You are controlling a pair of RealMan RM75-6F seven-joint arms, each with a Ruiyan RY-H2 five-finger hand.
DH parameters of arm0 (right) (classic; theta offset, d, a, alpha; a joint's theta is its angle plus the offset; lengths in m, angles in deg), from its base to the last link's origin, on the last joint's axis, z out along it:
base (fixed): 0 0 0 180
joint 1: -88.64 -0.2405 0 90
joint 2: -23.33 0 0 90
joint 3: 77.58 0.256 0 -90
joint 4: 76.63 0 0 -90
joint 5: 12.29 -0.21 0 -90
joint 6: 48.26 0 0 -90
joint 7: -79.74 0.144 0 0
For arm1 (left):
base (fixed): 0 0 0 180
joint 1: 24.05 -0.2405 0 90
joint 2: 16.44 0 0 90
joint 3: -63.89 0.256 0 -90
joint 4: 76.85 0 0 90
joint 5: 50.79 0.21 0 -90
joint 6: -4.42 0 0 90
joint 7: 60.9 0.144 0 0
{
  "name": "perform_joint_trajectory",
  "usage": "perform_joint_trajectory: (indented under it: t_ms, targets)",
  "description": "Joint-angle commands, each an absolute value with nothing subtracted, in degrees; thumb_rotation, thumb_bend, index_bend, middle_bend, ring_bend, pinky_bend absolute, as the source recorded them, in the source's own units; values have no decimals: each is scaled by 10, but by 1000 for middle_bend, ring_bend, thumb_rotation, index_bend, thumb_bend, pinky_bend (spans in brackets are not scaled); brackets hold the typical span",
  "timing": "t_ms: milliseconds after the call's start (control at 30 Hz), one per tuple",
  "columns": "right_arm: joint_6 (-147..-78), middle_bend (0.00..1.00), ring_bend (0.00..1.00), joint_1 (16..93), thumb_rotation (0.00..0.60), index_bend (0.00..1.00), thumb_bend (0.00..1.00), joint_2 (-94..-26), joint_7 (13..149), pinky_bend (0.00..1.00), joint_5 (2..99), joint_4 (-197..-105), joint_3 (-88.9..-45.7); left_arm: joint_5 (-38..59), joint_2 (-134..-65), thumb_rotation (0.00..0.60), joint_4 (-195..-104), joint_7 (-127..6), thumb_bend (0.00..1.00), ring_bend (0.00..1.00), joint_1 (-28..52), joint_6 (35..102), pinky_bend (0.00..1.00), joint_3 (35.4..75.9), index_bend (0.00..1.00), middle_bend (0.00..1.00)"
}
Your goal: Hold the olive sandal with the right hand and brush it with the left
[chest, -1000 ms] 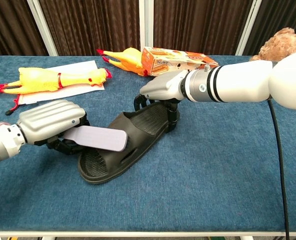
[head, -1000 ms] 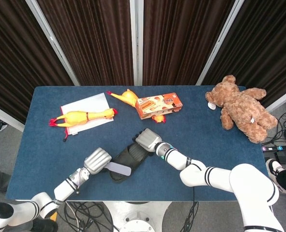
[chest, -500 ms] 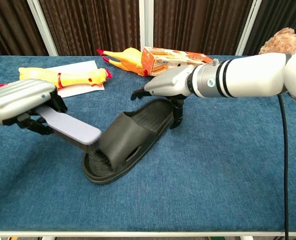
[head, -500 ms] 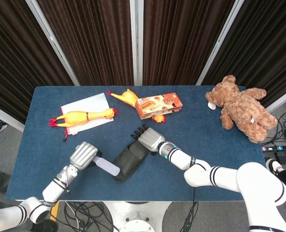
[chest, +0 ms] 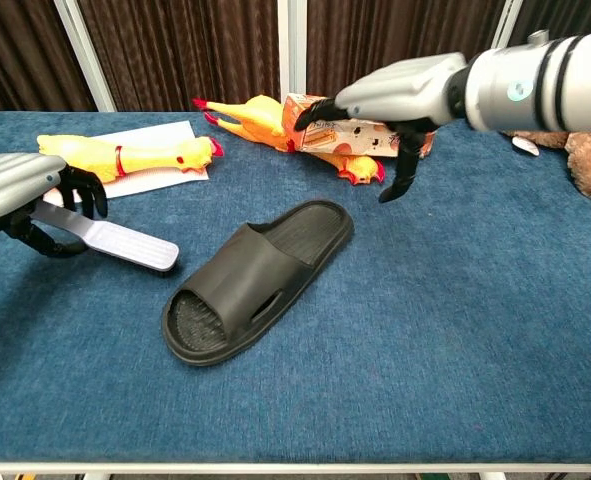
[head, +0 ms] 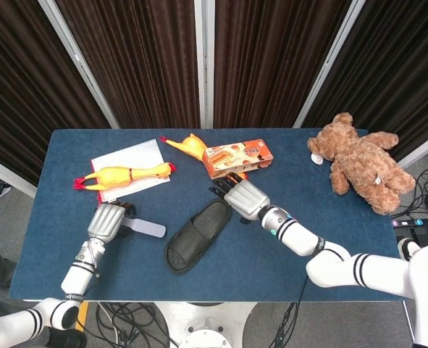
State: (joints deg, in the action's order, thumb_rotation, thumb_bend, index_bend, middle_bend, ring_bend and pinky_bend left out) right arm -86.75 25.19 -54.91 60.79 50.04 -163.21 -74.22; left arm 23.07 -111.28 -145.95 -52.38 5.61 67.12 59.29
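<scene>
head view high above looking down, chest view low and close, both sharing the table (head: 69,145) (chest: 455,330)

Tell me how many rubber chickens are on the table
2. One rubber chicken lies on the white sheet at the table's back left; the other lies partly under the orange box, partly hidden by it.

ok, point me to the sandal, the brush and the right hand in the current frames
sandal (chest: 245,290): chest view, on the strap over the footbed.
brush (chest: 125,243): chest view, on the flat grey back, held by the left hand (chest: 20,190).
right hand (chest: 400,95): chest view, on the silver back of the hand, raised above the sandal.
</scene>
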Motion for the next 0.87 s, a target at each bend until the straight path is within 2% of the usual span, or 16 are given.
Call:
perform_joint_trajectory:
  t_ms: [33,100,200,300,433,567,867]
  targets:
    - [-899,0,0,284,600,0,63,-505,634,0,531,-1669,-745,219,-1094,600,-1491,-517,130,147,49,668,348,588,161,212]
    - [-914,0,0,301,600,0,63,-482,645,0,545,-1685,-750,213,-1075,600,-1515,-513,114,116,46,663,311,589,138,171]
    - [-947,0,0,340,600,0,66,-433,666,0,567,-1720,-767,211,-1031,600,-1571,-524,110,113,30,674,291,591,134,164]
    - [-1008,6,0,397,600,0,70,-386,682,0,593,-1742,-790,219,-983,600,-1621,-556,110,113,-2,713,289,596,138,165]
    - [-1127,103,0,497,600,0,79,-350,698,29,618,-1751,-819,234,-938,600,-1642,-568,110,113,-60,797,283,610,178,190]
    - [-1217,117,0,582,600,0,78,-346,719,40,632,-1733,-839,230,-907,600,-1646,-529,110,113,-111,861,273,627,191,193]
    - [-1305,81,0,696,600,0,79,-368,784,42,659,-1690,-852,260,-881,600,-1688,-499,110,113,-204,977,249,658,192,193]
